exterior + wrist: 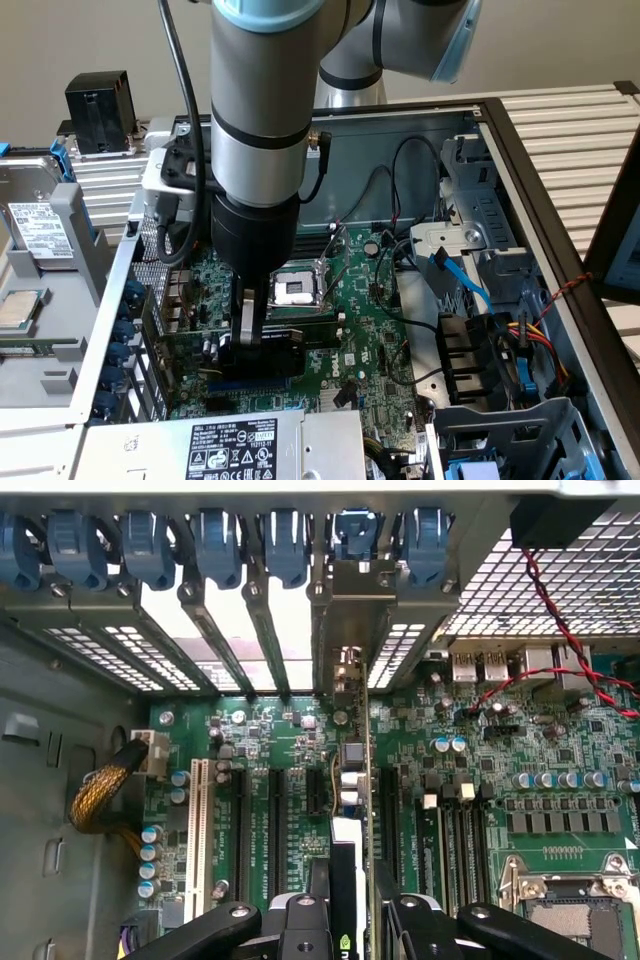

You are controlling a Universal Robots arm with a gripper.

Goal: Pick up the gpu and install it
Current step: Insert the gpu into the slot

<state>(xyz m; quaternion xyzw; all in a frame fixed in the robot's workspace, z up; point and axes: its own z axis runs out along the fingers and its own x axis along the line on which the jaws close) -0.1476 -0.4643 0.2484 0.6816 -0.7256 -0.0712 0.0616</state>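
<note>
gpu (275, 350) (352, 780) stands on edge, upright, over the expansion slots in the part of the motherboard (370, 330) (560, 770) toward the case's rear wall. Wrist view sees it edge-on only: thin board line, a few parts, the shroud face barely visible. Its lower edge is hidden, so can't tell if it is seated in a slot. Silver end bracket (350, 610) is up against the rear slot openings, under the row of blue clips (215, 545); whether it is latched is unclear.

gripper (250, 335) (355, 930) is clamped on the gpu, one finger each side of the card. Fingertips are cut off at the frame edge in the wrist view. In the exterior view the arm (260, 100) blocks part of the card, but the rear slot area is mostly in view.

Around it: the CPU socket (295, 288) (585, 920) is just beside the card, toward the board's middle and partly cropped. A white slot (197, 820) and black slots lie on the card's other side. A yellow braided cable (100, 795) sits at the board's edge near the case wall. A red-and-black twisted wire (560, 630) crosses the board's rear corner over the port blocks. A labelled power supply (230, 440) sits at the case's near edge, cut off. A blue cable (465, 280) hangs by the drive cage at the exterior view's right. A black block (98, 112) sits outside the case (540, 200), at the exterior view's left.
</note>
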